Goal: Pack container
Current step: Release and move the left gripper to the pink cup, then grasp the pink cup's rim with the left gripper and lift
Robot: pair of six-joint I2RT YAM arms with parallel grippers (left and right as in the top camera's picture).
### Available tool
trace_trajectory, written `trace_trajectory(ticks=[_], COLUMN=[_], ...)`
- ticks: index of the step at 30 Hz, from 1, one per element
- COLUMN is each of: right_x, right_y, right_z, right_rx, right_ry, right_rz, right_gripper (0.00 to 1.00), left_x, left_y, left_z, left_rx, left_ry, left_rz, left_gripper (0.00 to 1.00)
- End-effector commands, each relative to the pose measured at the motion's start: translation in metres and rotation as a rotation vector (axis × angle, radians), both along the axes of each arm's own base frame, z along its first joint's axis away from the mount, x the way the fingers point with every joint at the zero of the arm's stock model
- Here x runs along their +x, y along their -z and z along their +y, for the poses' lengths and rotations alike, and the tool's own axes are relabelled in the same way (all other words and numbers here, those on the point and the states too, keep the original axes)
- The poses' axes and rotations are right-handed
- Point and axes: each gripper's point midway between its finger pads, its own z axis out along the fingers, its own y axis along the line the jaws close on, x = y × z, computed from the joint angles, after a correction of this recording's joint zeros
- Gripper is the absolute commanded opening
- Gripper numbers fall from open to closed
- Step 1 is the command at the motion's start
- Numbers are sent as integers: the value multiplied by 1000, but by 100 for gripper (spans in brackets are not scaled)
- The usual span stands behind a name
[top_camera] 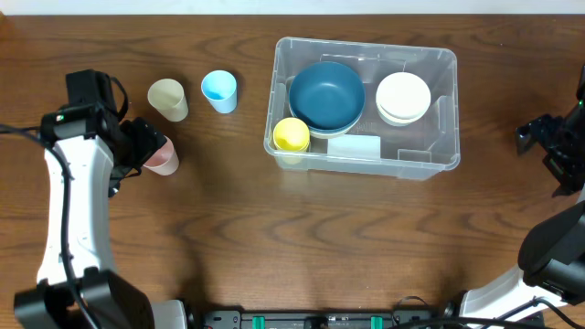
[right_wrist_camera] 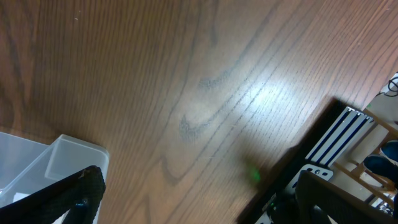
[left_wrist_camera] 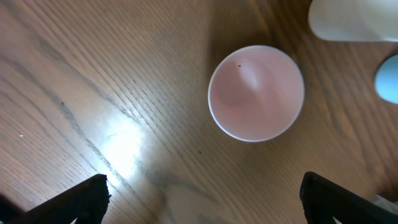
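1. Container (top_camera: 430, 151): clear bin, standing right of the table's centre and nearer the far edge than the near one. Long axis parallel to the far edge. Open at the top, no lid seen.
2. Contents noted: blue bowl (top_camera: 326, 94) at the left end, white bowls (top_camera: 403, 98) stacked at the right end, yellow cup (top_camera: 291, 134) in the near-left corner, pale label (top_camera: 354, 145) by the near wall.
3. Not yet packed: cream cup (top_camera: 168, 99), light blue cup (top_camera: 219, 90) and pink cup (top_camera: 163, 157), all upright with mouths up, grouped toward the far-left corner of the table.
4. Left gripper (top_camera: 144, 144): spread wide, holding nothing. In the wrist view, fingers (left_wrist_camera: 81, 199) at the lower corners, with the pink cup (left_wrist_camera: 256, 93) ahead of them, apart from both and not between them.
5. Right gripper (top_camera: 548, 146): near the right edge, beyond the container's right wall. Spread wide in its wrist view, empty, with only a corner of the container (right_wrist_camera: 56, 162) in sight.
6. Deciding relation: pink cup just beside the left gripper, on its container side, with the container well apart toward the right edge. Left arm clearly the nearer to this cup. Cup round with an upright axis, so no favoured grip direction is judged. Forward reach needed to straddle it.
7. Risk judged: cream cup (left_wrist_camera: 354, 18) near the pink one, so liable to be knocked on approach or lift.
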Motion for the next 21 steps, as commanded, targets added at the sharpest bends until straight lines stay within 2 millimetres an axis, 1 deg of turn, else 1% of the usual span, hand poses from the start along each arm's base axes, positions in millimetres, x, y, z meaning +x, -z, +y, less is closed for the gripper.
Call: trace_trajectory(ticks=[1,5,8,14,17,19,21], right_x=[-1,-2,-2,-2,-1,-2,-2], right_y=[-1,-1,-1,-1,-1,-1,-1], right_z=[-2,-2,-2,-2,-2,-2,-2], right_rx=[-13,-13,-13,-13,-13,-13,-13], right_ry=[12,12,11,11,12,11,11], right_rz=[1,2,2,2,1,2,2], right_gripper=[99,99,99,99,99,99,99], left_x=[1,2,1,3,6,6,6], left_y=[18,39,51,62,65,65,65], left_z=[0,0,0,1,2,2,2], left_rx=[-19,-36,-46,-50,-49,-49,-49], left_ry=[10,10,9,10,9,9,9], left_rz=[55,121,160,182,177,175,175], left_gripper=[98,98,98,100,97,90,76])
